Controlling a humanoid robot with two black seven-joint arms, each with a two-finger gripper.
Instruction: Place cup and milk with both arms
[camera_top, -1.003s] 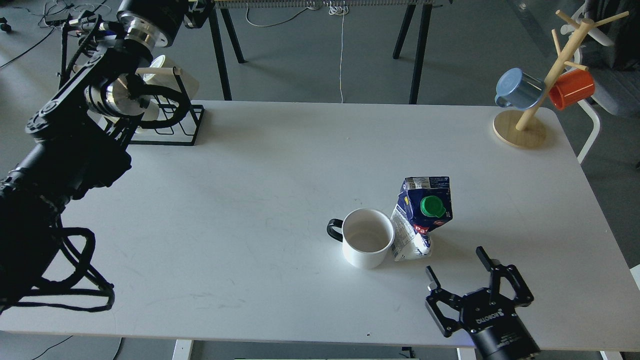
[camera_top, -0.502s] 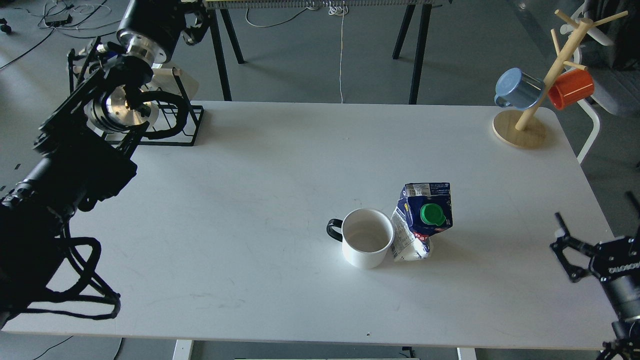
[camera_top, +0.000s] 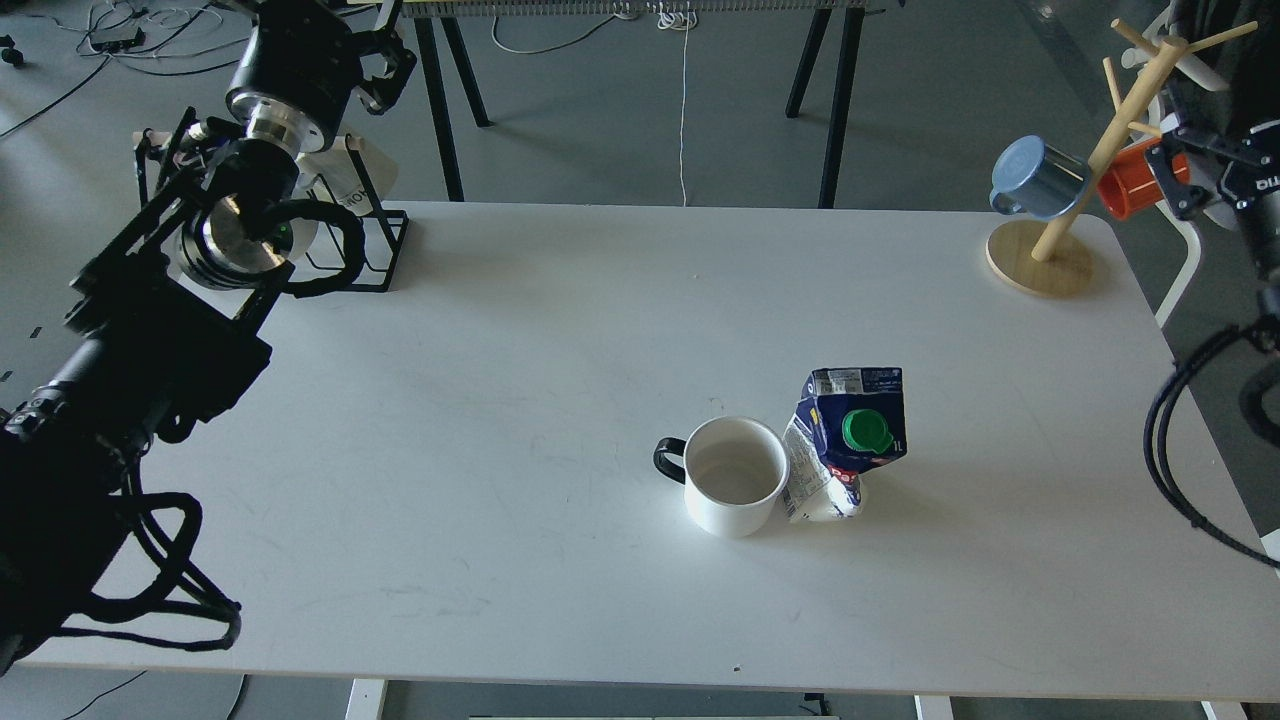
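A white cup (camera_top: 733, 488) with a black handle stands upright on the white table (camera_top: 500, 400), right of centre. A crumpled blue and white milk carton (camera_top: 845, 445) with a green cap leans against the cup's right side. My left gripper (camera_top: 375, 65) is far off at the back left, above the wire rack; its fingers cannot be told apart. My right gripper (camera_top: 1175, 165) is at the back right next to the mug tree, open and empty, well away from the carton.
A wooden mug tree (camera_top: 1040, 258) with a blue mug (camera_top: 1035, 178) and an orange mug (camera_top: 1130, 185) stands at the back right corner. A black wire rack (camera_top: 360, 255) stands at the back left. My left arm covers the table's left edge.
My right arm has swung from the table's front right up to the back right beside the mug tree. My left gripper has shifted slightly down. Cup and carton have stayed put.
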